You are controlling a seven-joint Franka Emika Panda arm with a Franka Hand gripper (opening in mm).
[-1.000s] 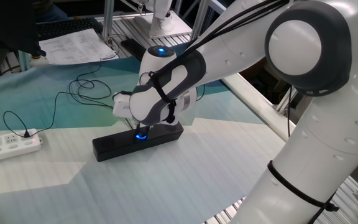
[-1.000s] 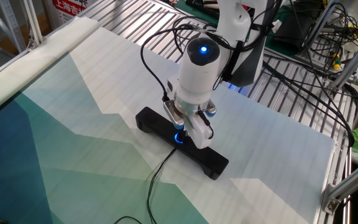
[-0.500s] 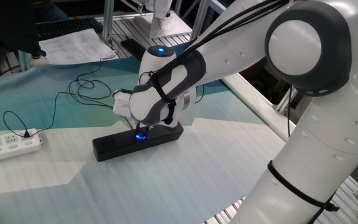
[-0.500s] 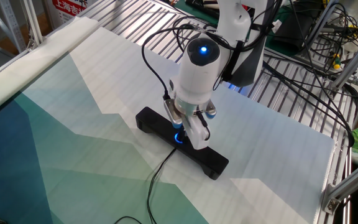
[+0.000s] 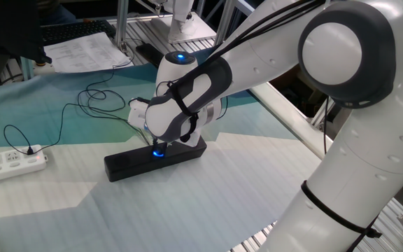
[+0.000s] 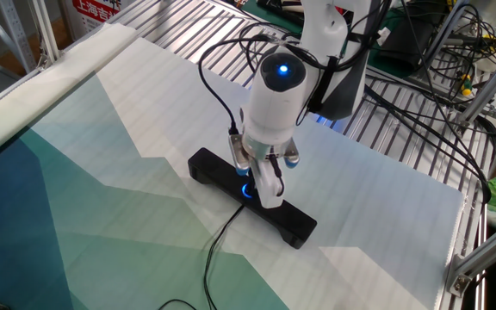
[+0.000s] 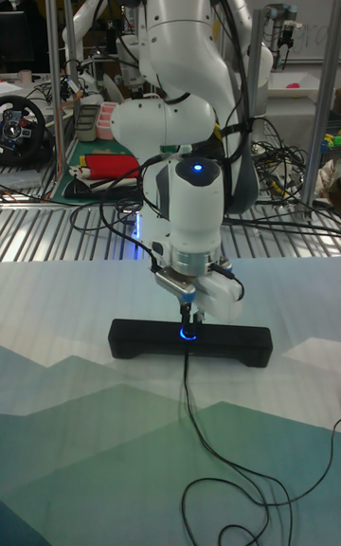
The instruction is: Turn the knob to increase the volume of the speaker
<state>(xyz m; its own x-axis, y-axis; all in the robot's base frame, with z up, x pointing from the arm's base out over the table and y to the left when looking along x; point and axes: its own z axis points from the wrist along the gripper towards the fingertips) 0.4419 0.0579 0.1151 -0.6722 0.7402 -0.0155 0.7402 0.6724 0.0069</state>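
Two raised oblique side views, one low frontal, all sharing speaker

Light is even and fairly bright in both fixed table views, coming from overhead; the white arm shows soft highlights on its rounded shells without blown-out glare. Shadows on the table cloth are faint and soft-edged, with a darker patch just under the speaker. The tall view is dimmer and grainier, with a bluish cast; its background is cluttered and slightly soft. The knob glows blue and casts a small blue sheen on the black bar around it. A round blue lamp on the wrist shines brightly, nearly overexposed at its centre. Straight rails bend little at the edges.
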